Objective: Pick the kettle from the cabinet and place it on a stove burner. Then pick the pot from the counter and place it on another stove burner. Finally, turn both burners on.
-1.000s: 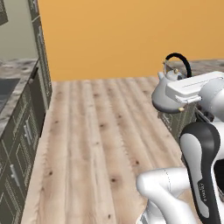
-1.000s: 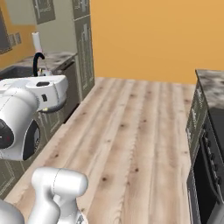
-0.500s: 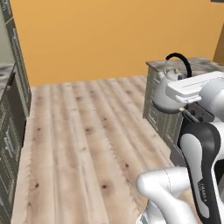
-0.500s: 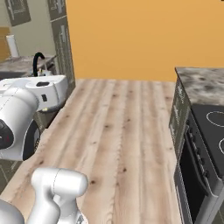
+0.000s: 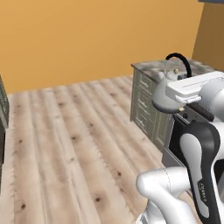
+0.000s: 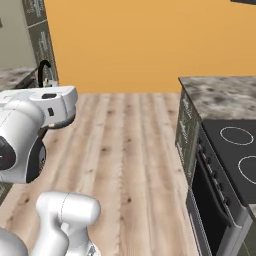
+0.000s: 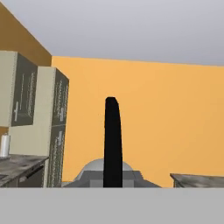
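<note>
The silver-grey kettle (image 5: 167,95) hangs in the air at the right of the left base view, over the wooden floor. My gripper (image 5: 180,81) is shut on its arched black handle (image 5: 177,57). Seen from the hand, that handle (image 7: 112,144) stands upright in the middle, with the kettle's rounded body (image 7: 94,168) below it. On the right of the right base view lies the black cooktop (image 6: 224,150), with two white burner rings (image 6: 236,135) (image 6: 250,168) marked in it. The marble counter (image 6: 220,96) adjoins it at the back. The pot is out of view.
A wide wooden floor (image 5: 74,140) stretches to an orange wall (image 6: 125,45). Olive-beige drawer fronts (image 5: 146,109) and a dark oven front (image 6: 210,210) stand along the right side. Tall cabinets (image 6: 37,35) and another counter (image 7: 17,162) stand on the left.
The whole picture has shifted sideways, so the base has moved. The left cabinets slid out of frame and the cooktop and right counter came in. The kettle stays held in the gripper.
</note>
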{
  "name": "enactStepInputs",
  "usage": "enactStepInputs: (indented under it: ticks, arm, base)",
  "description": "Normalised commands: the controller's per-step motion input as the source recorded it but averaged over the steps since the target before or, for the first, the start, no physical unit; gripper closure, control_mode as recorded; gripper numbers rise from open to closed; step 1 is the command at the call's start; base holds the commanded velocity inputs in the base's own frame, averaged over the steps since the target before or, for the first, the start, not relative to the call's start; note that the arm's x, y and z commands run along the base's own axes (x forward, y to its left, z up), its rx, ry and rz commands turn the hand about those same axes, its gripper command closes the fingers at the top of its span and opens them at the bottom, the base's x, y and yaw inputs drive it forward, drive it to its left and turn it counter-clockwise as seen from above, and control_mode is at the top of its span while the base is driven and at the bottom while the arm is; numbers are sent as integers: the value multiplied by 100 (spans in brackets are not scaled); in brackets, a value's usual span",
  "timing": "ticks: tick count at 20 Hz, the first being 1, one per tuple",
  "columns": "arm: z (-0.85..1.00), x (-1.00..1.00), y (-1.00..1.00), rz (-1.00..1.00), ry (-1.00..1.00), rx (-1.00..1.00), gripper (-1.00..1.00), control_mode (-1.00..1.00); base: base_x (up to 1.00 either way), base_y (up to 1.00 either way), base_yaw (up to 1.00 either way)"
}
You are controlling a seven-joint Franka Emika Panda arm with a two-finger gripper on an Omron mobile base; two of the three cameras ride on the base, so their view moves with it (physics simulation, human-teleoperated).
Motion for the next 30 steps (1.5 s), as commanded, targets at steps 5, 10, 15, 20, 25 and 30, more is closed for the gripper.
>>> enactStepInputs:
  ticks: [5,10,15,20,25,30]
  arm:
    - [0,0,0,0,0,0,100,100]
    - [0,0,0,0,0,0,100,100]
    - [0,0,0,0,0,0,100,100]
    - [0,0,0,0,0,0,100,100]
    - [0,0,0,0,0,0,100,100]
    - [0,0,0,0,0,0,100,100]
  base:
    - [39,25,-26]
    - [38,25,-27]
    - [36,22,-27]
    - [36,30,-28]
    - [36,33,-29]
    - [36,32,-29]
